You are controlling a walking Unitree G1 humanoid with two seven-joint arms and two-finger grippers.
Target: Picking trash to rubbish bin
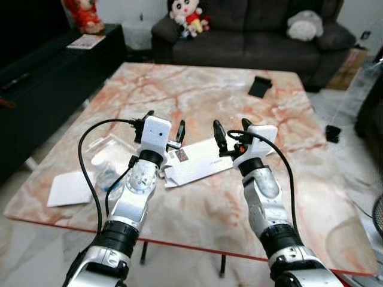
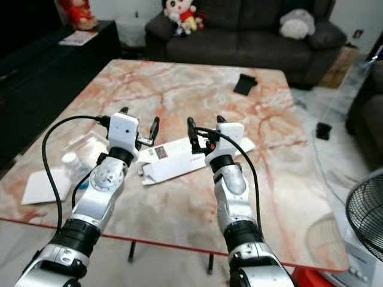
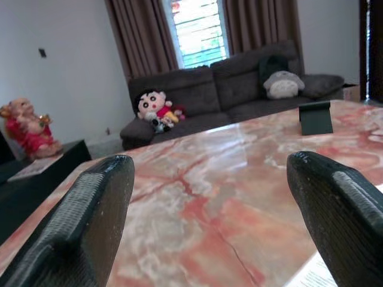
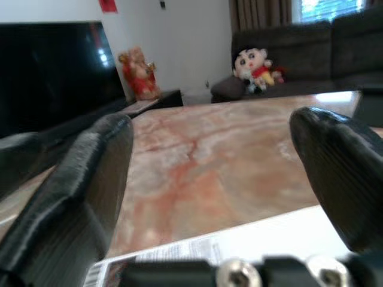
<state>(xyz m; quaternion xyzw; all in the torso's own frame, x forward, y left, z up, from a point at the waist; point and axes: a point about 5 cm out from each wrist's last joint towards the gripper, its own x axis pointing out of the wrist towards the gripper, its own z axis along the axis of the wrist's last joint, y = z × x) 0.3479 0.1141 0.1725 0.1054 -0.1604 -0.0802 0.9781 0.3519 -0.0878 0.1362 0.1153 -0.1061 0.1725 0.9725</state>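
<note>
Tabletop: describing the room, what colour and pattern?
The tabletop is cream marble with orange-red veining, clearest in the left eye view.

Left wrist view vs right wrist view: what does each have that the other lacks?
Left wrist: the grey plush on the sofa. Right wrist: the dark TV screen. Shared: the white envelope with its print, marble table, doll plush, red figurine, the sofa, and open fingers on the left gripper and right gripper.
</note>
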